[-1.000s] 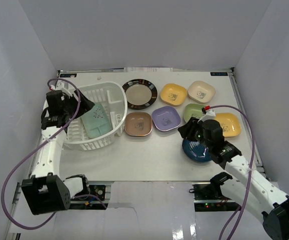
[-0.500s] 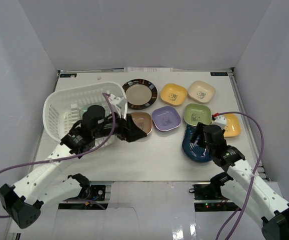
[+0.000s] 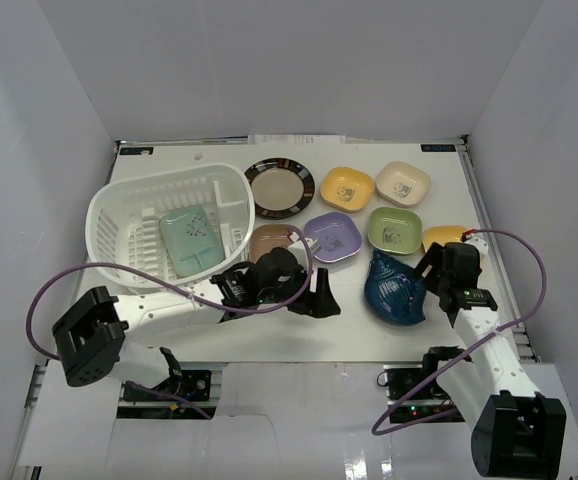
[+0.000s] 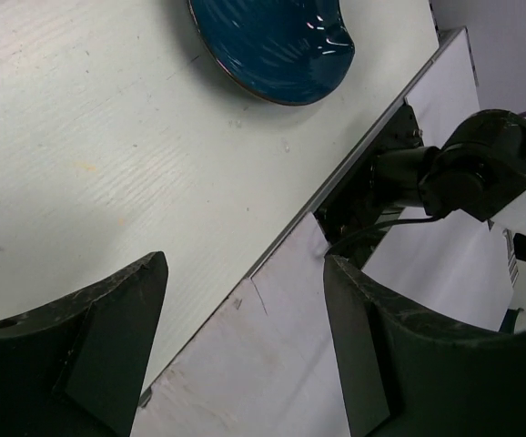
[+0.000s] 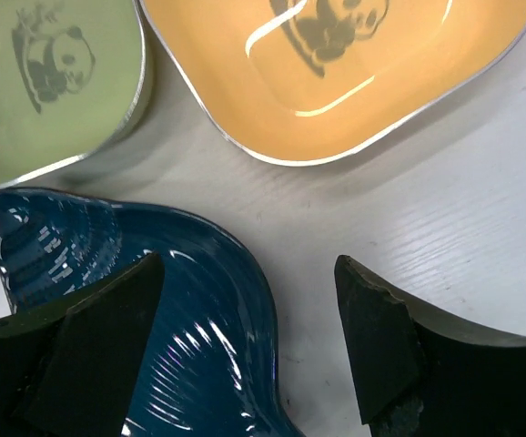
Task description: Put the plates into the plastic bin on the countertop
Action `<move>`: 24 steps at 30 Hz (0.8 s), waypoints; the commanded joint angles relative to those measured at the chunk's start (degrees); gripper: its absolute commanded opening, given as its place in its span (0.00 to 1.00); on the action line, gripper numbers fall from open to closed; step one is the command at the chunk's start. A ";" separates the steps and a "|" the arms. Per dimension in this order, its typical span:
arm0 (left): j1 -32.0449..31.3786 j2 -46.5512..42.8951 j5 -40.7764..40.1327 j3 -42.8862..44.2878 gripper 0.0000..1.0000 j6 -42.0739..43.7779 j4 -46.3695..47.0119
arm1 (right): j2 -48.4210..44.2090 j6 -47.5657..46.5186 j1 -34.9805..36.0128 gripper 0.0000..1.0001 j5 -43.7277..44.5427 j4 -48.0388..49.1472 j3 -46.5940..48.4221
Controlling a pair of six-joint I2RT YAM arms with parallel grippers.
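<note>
Dark-blue shell dish (image 3: pixel 394 290) lies on the white desk (image 3: pixel 359 335), outside the bin (image 3: pixel 119 235) — which sits well to its left, holding a mint tray (image 3: pixel 190 243). Left tool (image 3: pixel 321 300) hangs just left of the dish, jaws wide, empty. Right tool (image 3: pixel 434 270) hovers at the dish's right edge — also spread wide, gripping nothing.

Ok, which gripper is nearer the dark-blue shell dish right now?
Right. The right gripper is open over the dark-blue shell dish's right edge, just short of the orange plate. The left gripper, also open, sits off to the dish's left with a visible gap between them.
</note>
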 commanded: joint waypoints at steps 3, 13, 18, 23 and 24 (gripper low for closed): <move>-1.21 2.59 -1.50 0.84 0.80 -2.30 8.71 | 1.73 -0.60 -2.82 0.77 -12.76 5.56 -4.51; -1.30 -2.49 -3.51 2.07 0.79 1.12 5.47 | 3.06 4.41 -3.34 0.36 -20.58 12.86 -13.74; -1.30 -9.00 -7.82 4.44 0.79 4.90 -1.56 | -5.20 6.61 -3.34 0.13 -22.95 10.14 -16.03; -1.30 -16.20 -11.58 7.70 0.80 7.80 -7.62 | -13.11 7.84 -3.17 0.08 -27.07 4.17 -14.72; -1.30 -17.44 -13.78 8.22 0.80 9.03 -8.59 | -14.43 7.93 -2.99 0.08 -27.87 2.77 -14.02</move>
